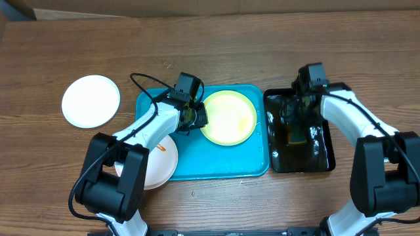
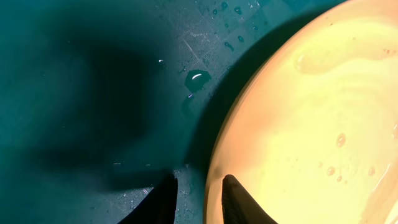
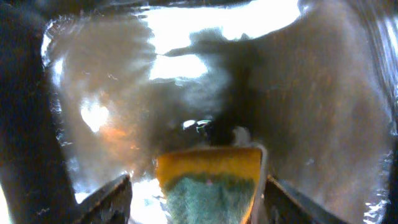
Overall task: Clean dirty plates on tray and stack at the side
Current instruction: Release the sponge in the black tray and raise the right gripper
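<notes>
Turquoise tray [image 1: 197, 167] is set mid-table, black tray [image 1: 328, 160] just beside its right edge. Yellow-green plate [image 1: 230, 118] is seated in the far right part of the turquoise tray; its surface looks wet, and some smears can be made out. Water droplet [image 2: 198, 79] is seen on the tray floor next to the plate rim.

Left gripper [image 1: 197, 118] is placed at that plate's left rim. In the left wrist view the jaws are narrowly parted with the rim between them, one finger [image 2: 239, 202] over the plate, the other over the tray. The rim is not yet clamped.

Right gripper [image 3: 198, 179] is lowered into the black tray, which is wet and shiny. Its jaws are spread on either side of the yellow-and-green sponge [image 3: 208, 180]; a gap is visible on the left side, so nothing is grasped.

Far-left white plate [image 1: 90, 100] is parked on the table [image 1: 216, 39], well apart from the turquoise tray. Near white plate [image 1: 161, 164] overlaps the tray's near-left corner, partly hidden under the left arm, and a small orange mark is seen on it.
</notes>
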